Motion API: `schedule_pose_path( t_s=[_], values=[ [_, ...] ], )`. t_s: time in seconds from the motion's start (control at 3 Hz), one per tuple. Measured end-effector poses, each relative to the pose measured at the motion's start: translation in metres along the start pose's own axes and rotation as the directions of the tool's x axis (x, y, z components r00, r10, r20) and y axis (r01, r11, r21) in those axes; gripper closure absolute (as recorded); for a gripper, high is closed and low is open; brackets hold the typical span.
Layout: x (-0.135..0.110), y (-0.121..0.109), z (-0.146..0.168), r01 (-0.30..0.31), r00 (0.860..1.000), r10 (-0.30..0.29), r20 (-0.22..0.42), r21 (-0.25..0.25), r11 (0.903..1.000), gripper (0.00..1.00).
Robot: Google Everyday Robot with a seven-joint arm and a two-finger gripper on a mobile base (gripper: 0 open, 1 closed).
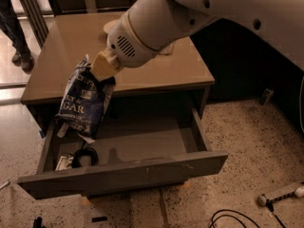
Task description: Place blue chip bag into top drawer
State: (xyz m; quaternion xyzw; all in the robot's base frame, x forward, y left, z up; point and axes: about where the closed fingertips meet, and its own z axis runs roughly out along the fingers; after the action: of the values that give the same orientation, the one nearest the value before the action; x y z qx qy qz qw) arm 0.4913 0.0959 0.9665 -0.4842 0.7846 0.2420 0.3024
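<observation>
The blue chip bag (84,103), crinkled navy foil with white lettering, hangs upright from my gripper (100,74), which is shut on its top edge. The bag hangs in front of the cabinet's front edge, over the left part of the open top drawer (142,139). The drawer is pulled out wide, grey-brown, with a plain flat front (123,175). My white arm reaches in from the upper right and covers the back of the cabinet top.
A black cable coil (84,156) and a small white item (64,162) lie in the drawer's left front corner. The cabinet top (71,51) is behind. A person's feet (21,58) stand far left. Cables (232,218) and a tool (280,194) lie on the floor at right.
</observation>
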Motion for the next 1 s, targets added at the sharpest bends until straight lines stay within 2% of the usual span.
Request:
schedule_pose_path(
  t_s=[0.33, 1.0],
  values=[
    [0.0000, 0.0000, 0.0000, 0.000, 1.000, 0.000, 0.000, 0.000, 1.0000, 1.00],
    [0.0092, -0.0029, -0.0018, -0.039, 0.999, 0.039, -0.032, 0.018, 0.9991, 1.00]
  ],
)
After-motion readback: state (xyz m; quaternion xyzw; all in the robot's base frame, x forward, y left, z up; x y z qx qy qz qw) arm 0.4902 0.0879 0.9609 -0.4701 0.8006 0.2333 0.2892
